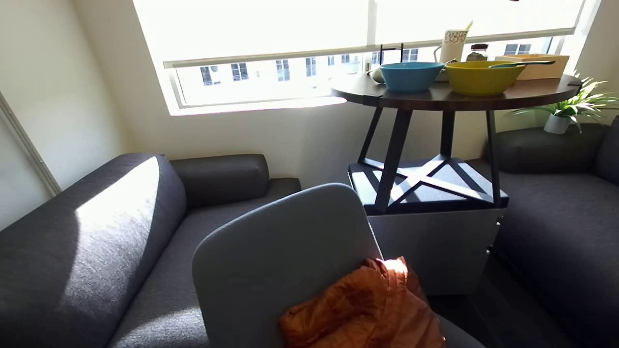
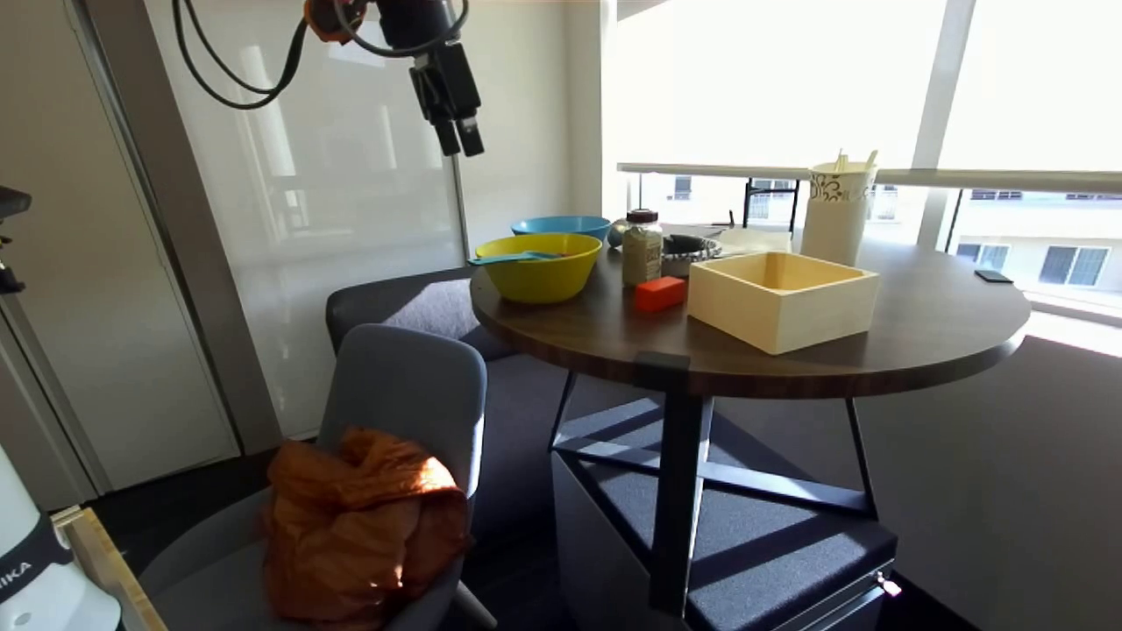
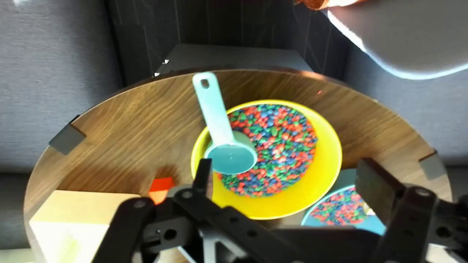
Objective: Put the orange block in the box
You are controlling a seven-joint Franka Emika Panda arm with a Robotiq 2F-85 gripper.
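Observation:
The orange-red block (image 2: 660, 294) lies on the round table, beside the wooden box and in front of a spice jar. It shows in the wrist view (image 3: 160, 188), partly hidden by a gripper finger. The low light tan box (image 2: 776, 307) stands at the table's near edge; it shows in an exterior view (image 1: 544, 67) and at the lower left of the wrist view (image 3: 73, 206). My gripper (image 2: 460, 145) hangs high above the table, toward the bowls' side. In the wrist view the gripper (image 3: 284, 175) is wide open and holds nothing, with the yellow bowl below it.
A yellow bowl (image 2: 539, 272) with colored bits and a teal scoop (image 3: 215, 109) stands near the block. A blue bowl (image 1: 411, 76), a spice jar (image 2: 642, 250), a patterned dish (image 2: 692, 250) and a tall cup (image 2: 837, 215) share the table. A chair (image 2: 408, 377) stands beside it.

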